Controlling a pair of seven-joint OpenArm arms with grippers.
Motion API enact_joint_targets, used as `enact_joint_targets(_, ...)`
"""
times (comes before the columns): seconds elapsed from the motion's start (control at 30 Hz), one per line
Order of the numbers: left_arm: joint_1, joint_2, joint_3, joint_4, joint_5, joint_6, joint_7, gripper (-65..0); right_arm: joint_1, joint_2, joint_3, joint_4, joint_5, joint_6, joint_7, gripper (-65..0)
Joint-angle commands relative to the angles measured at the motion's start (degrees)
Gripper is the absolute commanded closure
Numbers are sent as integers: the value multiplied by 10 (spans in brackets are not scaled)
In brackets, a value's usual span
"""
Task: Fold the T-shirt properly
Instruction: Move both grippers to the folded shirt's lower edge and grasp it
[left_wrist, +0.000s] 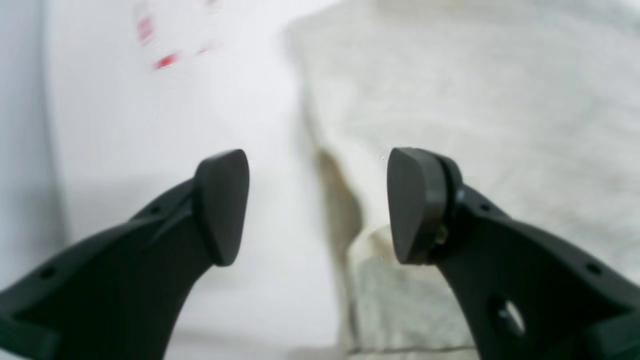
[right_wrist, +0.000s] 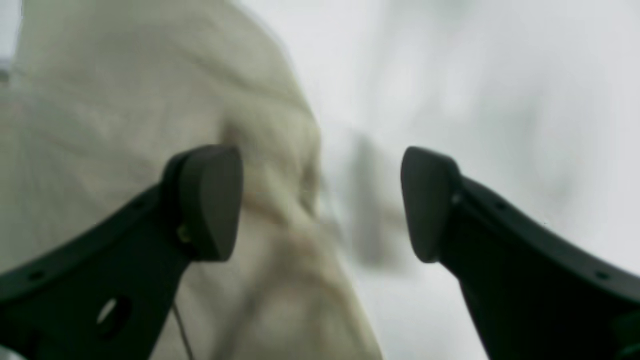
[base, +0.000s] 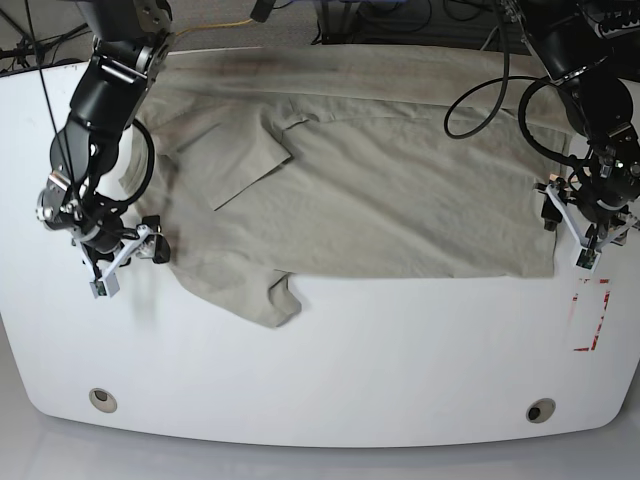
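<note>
T-shirt (base: 370, 200) lies spread flat on the white surface (base: 330, 360) between my hands, left hand (left_wrist: 317, 205) and right hand (right_wrist: 320, 202) both spread apart and empty at its side edges; judged light, limp, wrinkle-prone, so pinch hem corners just ahead of fingertips.

White table (base: 330, 350) w/ red tape marks (base: 590, 315) near its edge; two round holes (base: 101, 399) along front; cables (base: 480, 95) at back.
</note>
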Motion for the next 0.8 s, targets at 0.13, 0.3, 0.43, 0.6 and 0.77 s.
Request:
enact_joint_targets(0.13, -10, -10, 0, -5, 4, 2, -10, -399, 77, 34, -46, -125, 11, 3, 108, -472)
enact_joint_targets(0.3, -10, -9, -1, -7, 4, 2, -23, -399, 110, 37, -104, -212, 11, -1, 188, -472)
enact_joint_targets(0.43, -8, -9, -1, -10, 4, 2, -45, -399, 114, 30, -143, -222, 12, -18, 195, -472)
enact_joint_targets(0.6, -12, -10, -1, -50, 4, 2, -46, -399, 114, 7, -170, -225, 12, -42, 210, -472)
enact_joint_targets(0.77, -41, -11, -2, -91, 28, 48, -46, -408, 113, -6, -171, -227, 11, -72, 218, -450)
